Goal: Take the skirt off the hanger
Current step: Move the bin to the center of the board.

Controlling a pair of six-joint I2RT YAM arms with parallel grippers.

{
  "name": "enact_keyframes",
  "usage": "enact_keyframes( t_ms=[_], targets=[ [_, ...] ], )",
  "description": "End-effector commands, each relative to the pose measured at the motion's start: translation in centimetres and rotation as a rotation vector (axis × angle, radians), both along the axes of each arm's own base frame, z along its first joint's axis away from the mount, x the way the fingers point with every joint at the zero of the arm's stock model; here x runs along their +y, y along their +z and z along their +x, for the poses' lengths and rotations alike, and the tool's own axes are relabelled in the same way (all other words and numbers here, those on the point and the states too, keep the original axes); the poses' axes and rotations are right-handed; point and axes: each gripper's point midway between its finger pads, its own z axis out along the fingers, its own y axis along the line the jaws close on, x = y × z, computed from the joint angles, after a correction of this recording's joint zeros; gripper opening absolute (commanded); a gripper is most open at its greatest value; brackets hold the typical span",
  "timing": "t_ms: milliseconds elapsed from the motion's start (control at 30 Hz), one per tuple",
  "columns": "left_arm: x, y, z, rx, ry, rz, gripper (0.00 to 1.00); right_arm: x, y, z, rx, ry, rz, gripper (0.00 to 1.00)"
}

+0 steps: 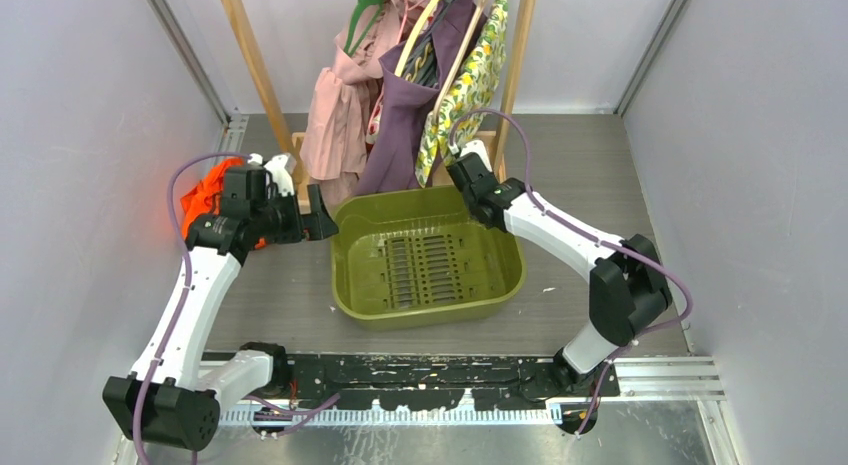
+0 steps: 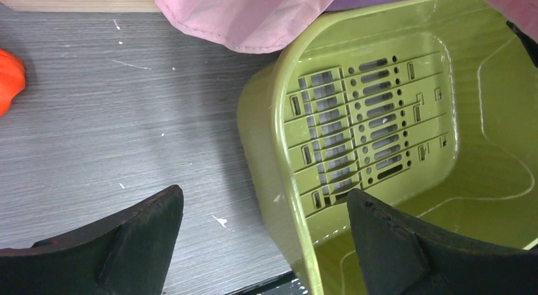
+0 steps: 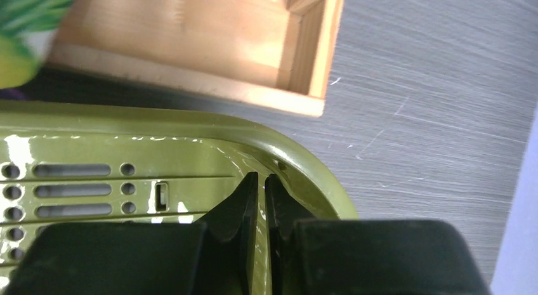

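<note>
Grey walls are enclosing a grey table [image 1: 600, 165]. Top view: the skirt is hanging among garments [image 1: 400, 105] on the wooden rack [image 1: 250, 55], a green basin [image 1: 430, 315] presumably waiting below. Left wrist: left gripper [image 2: 264, 196] gaping, empty, beside the basin's rim. Right wrist: right gripper [image 3: 261, 181] pinching together, empty, above its corner.

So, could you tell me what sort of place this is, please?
Probably a robot lab test cell, not a home: plain grey panel walls enclose the table, with a wooden rack of hanging garments by a green basket.
</note>
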Motion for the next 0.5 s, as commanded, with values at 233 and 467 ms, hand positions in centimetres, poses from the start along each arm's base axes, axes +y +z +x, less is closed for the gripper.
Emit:
enact_keyframes(
  t_ms=[233, 467],
  targets=[
    [0.0, 2.2, 1.2, -0.092, -0.018, 0.016, 0.99, -8.3, 4.6, 1.4, -0.214, -0.273, -0.192, 0.15],
    [-0.1, 2.7, 1.7, -0.103, -0.029, 0.016, 1.00, -14.5, 5.0, 1.5, -0.219, -0.453, -0.210, 0.15]
  ],
)
